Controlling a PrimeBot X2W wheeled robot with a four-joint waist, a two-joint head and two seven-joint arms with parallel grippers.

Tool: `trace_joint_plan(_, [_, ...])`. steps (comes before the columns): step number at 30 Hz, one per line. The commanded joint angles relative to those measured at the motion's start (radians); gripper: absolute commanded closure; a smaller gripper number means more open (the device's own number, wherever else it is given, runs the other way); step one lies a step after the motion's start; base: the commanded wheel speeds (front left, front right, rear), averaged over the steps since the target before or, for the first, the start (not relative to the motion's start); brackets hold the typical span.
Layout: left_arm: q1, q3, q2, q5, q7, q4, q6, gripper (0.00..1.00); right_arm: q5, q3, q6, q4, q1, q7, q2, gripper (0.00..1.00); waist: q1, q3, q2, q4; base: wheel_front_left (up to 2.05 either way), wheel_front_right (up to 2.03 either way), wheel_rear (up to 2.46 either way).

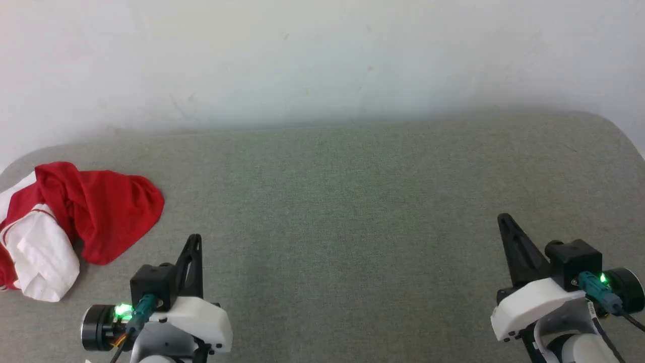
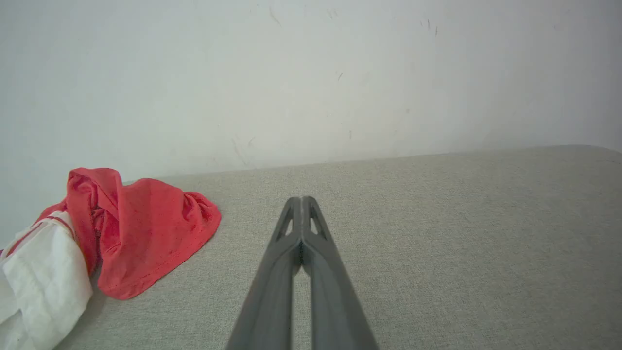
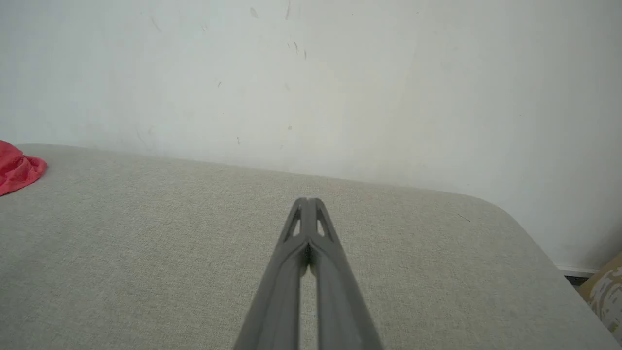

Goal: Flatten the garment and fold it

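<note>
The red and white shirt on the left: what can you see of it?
The garment is a soft, thin-looking knit, mostly red, with a white part crossed by thin red stripes. It lies crumpled in a heap, not yet flattened or folded, at the left end of the grey fabric surface. Only that surface touches it.

A: What is the surface (image 1: pixel 352 201) like?
B: Grey-green woven fabric, rounded at its 2 far corners, its far edge running along the wall (image 1: pixel 322 55).
A: And that wall?
B: Plain, pale, flecked with small dark marks. The light is soft and even.
</note>
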Motion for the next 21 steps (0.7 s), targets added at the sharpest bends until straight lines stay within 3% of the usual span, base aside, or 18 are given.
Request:
trace_joint_plan(1, [-0.013,0.004,-0.003,0.004,0.000,-0.005,-0.008,1.00,-0.005,0.000,-0.002,-0.005,0.009,0.000,0.003,1.00,0.0000,0.000,0.0000,0.000,0.00,0.00,0.00])
trace_joint_plan(21, [-0.013,0.004,-0.003,0.004,0.000,-0.005,-0.008,1.00,-0.005,0.000,-0.002,-0.005,0.009,0.000,0.003,1.00,0.0000,0.000,0.0000,0.000,0.00,0.00,0.00])
